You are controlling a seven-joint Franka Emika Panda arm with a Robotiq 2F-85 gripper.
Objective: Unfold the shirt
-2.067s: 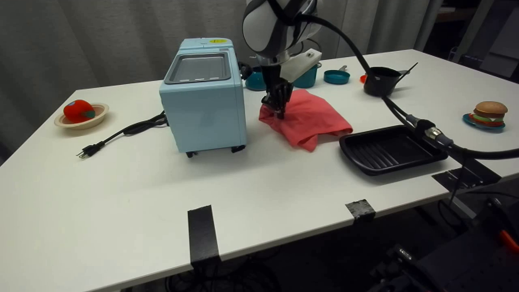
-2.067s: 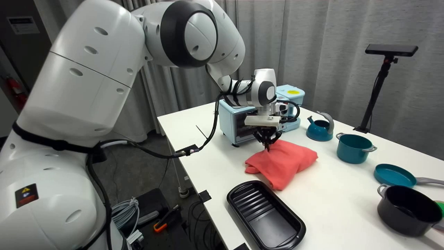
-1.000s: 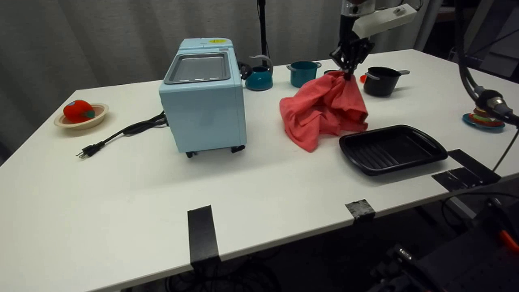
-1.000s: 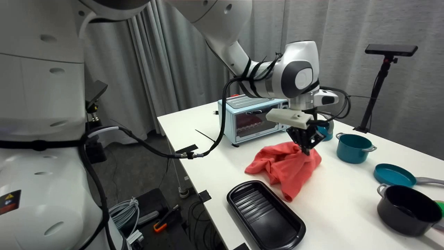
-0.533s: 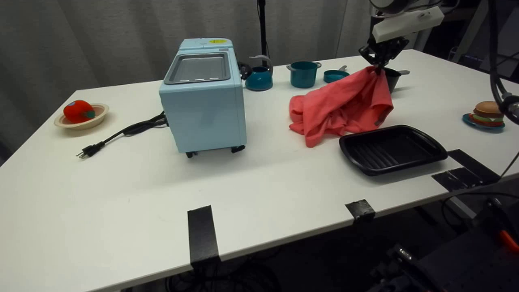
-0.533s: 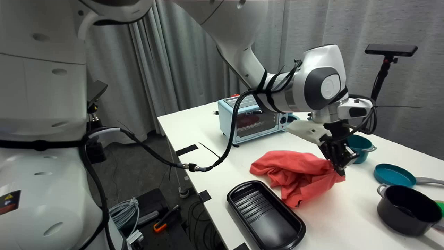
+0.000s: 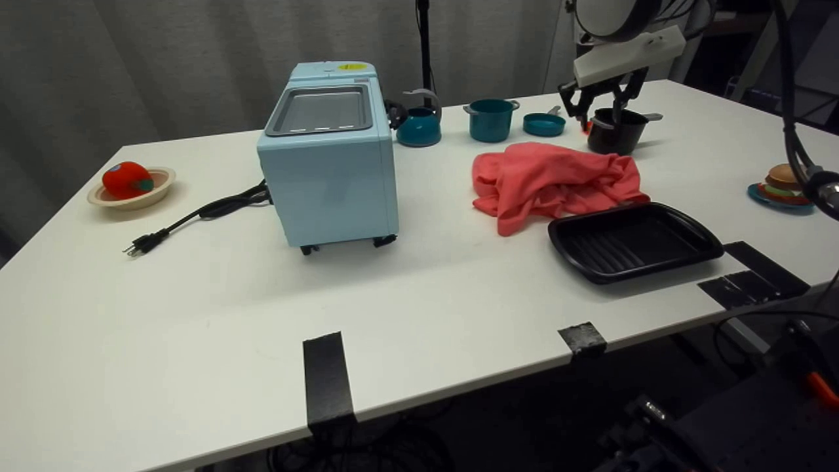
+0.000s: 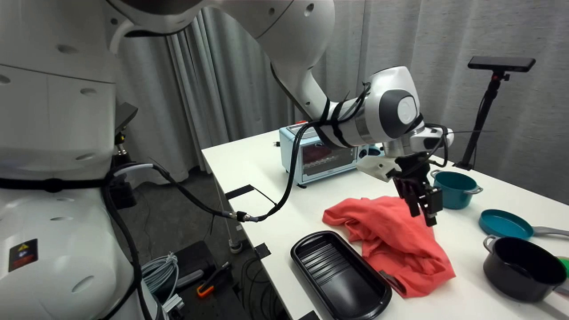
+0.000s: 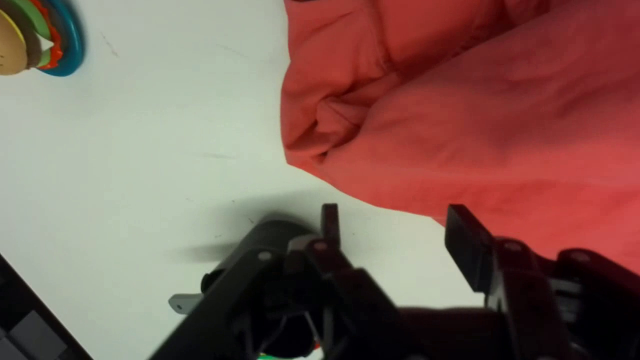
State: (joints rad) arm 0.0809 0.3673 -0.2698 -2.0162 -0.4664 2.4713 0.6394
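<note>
Aloft, the hand (image 7: pixel 600 122) hangs splayed near the shirt (image 7: pixel 557 174).

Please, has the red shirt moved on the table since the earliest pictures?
Yes. In an exterior view, the red shirt has shifted toward the right of the picture, farther from the light-blue oven, which has stayed in place.

Shirt (image 8: pixel 400 240): coral red, loose on white table (image 7: pixel 426 295), crumpled and folded over itself, 1 corner bunched in wrist view. Dark patch (image 8: pixel 394 282) at 1 edge, just beside black tray (image 8: pixel 353 289); can't tell if touching.
</note>
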